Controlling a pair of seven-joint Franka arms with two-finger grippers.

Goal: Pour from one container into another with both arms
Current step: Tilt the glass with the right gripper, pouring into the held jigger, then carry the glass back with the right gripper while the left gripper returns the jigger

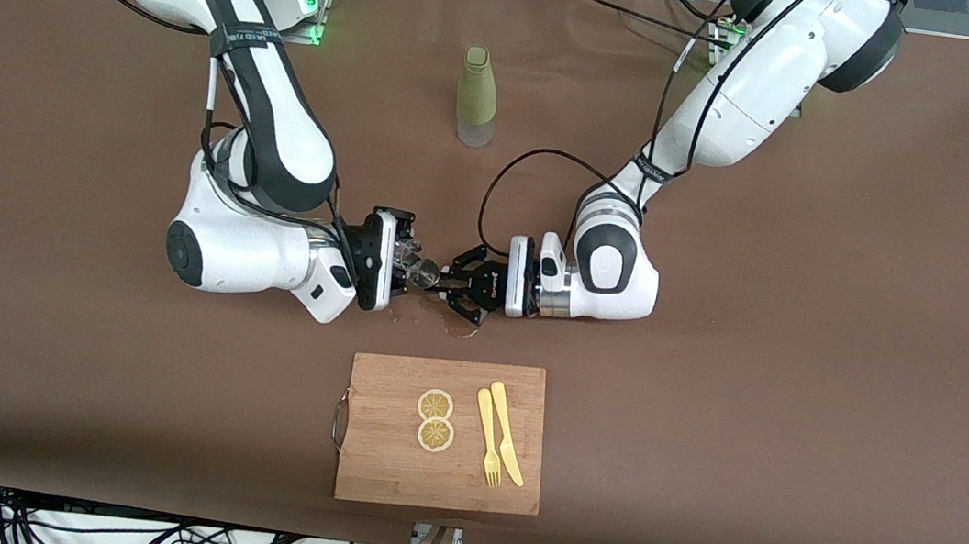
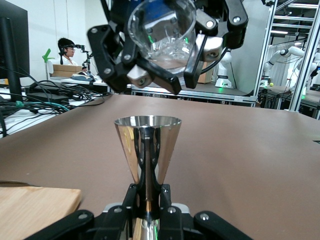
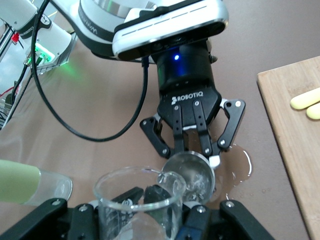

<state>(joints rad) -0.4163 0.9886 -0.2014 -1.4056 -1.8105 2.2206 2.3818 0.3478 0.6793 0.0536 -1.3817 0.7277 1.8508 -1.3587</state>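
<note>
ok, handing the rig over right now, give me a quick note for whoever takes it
Left gripper: jaws shut on the metal jigger, held upright over mid-table.
Right gripper: jaws shut on the clear glass beaker, tipped with its mouth over the jigger.
Water puddle on the table under the jigger: some has spilled.
Green bottle stands nearer the bases; cutting board nearer the front camera.
Done: both containers gripped, brought together.
Left: finish the pour, set both down. Cannot tell how much water remains.

Brown table [image 1: 802, 394]; aluminium frames [image 2: 300, 55], a seated person [image 2: 65, 50] at cluttered benches.
</note>
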